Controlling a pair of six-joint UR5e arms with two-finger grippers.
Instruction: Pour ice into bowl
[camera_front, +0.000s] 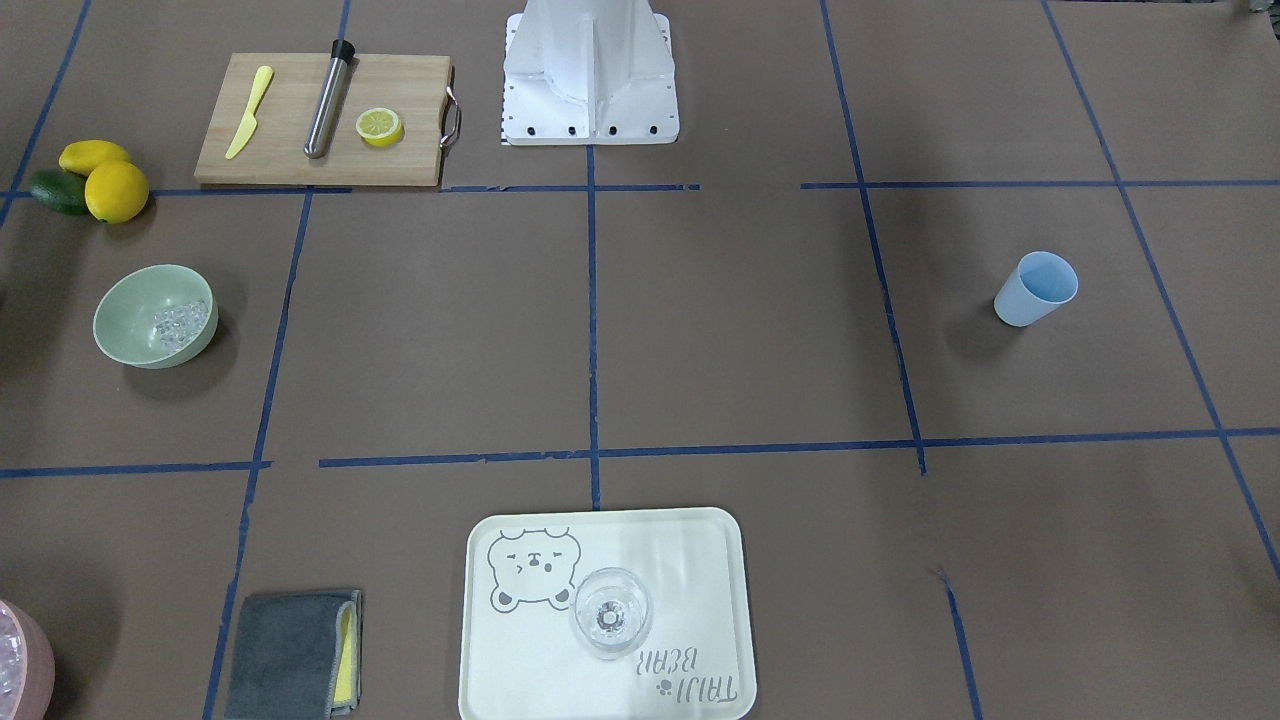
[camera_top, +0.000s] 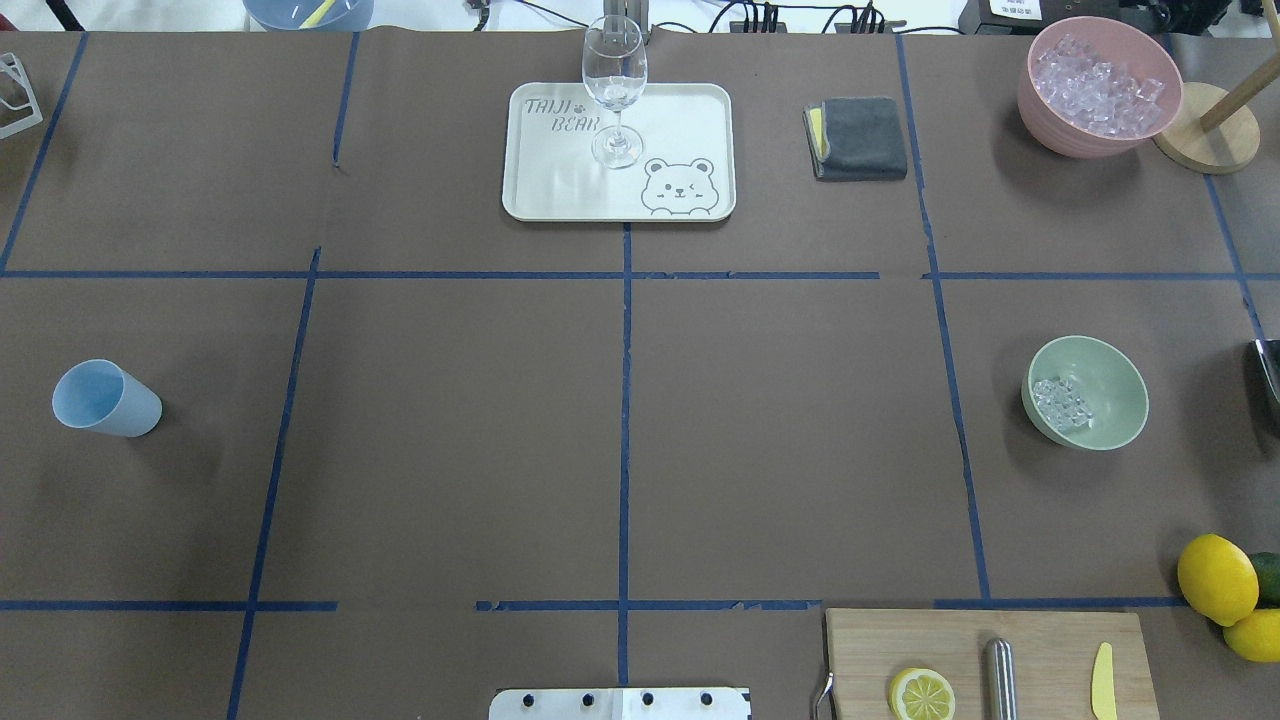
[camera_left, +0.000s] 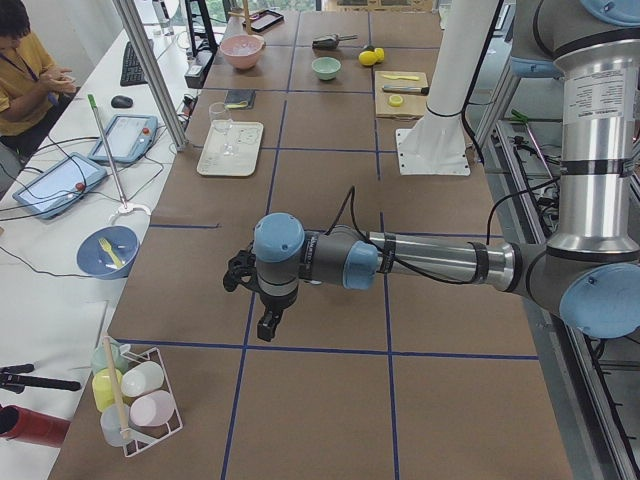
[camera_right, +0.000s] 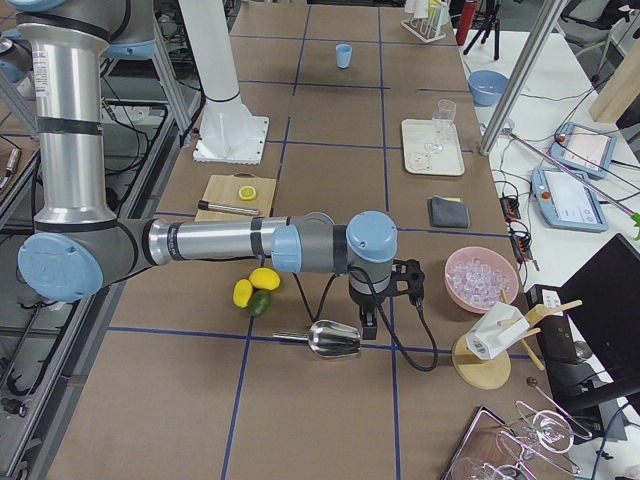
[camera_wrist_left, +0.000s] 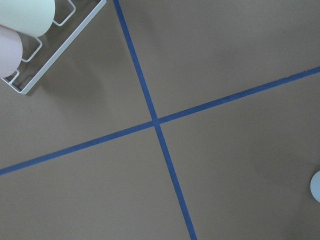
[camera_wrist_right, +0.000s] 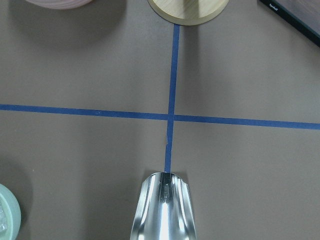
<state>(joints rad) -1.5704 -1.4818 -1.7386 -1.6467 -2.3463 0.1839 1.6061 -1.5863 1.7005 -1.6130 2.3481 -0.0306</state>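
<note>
Sage-green and matte, the bowl (camera_top: 1087, 392) is seen upright on the brown-papered desk (camera_top: 450, 430), in the right-hand half as the robot has it, inside a square marked out with blue tape. A small heap of ice (camera_top: 1062, 402) is held in it, gathered against the wall that faces the middle of the desk. Farther from the robot on the same side, a pink bowl (camera_top: 1100, 85) is filled with many more clear cubes. A steel scoop (camera_right: 335, 340) is laid on the desk near the lemons (camera_right: 255, 285), and its polished mouth is shown at the lower edge of the right wrist view, just below a crossing of tape lines.

The right hand (camera_right: 368, 325) is caught only by the side camera. It is hung well above the desk, over the scoop's mouth end. How far it is parted cannot be told, but the scoop is not touched.

The left hand (camera_left: 268, 322) is likewise shown only from the side, pointed down above the desk near a white wire rack (camera_left: 140, 400) of cups. Its opening cannot be told either.

A pale blue cup (camera_top: 105, 398) is stood well apart on the left half. A wine glass (camera_top: 614, 90) is set on the bear-printed tray (camera_top: 690, 110) at the far middle.
</note>
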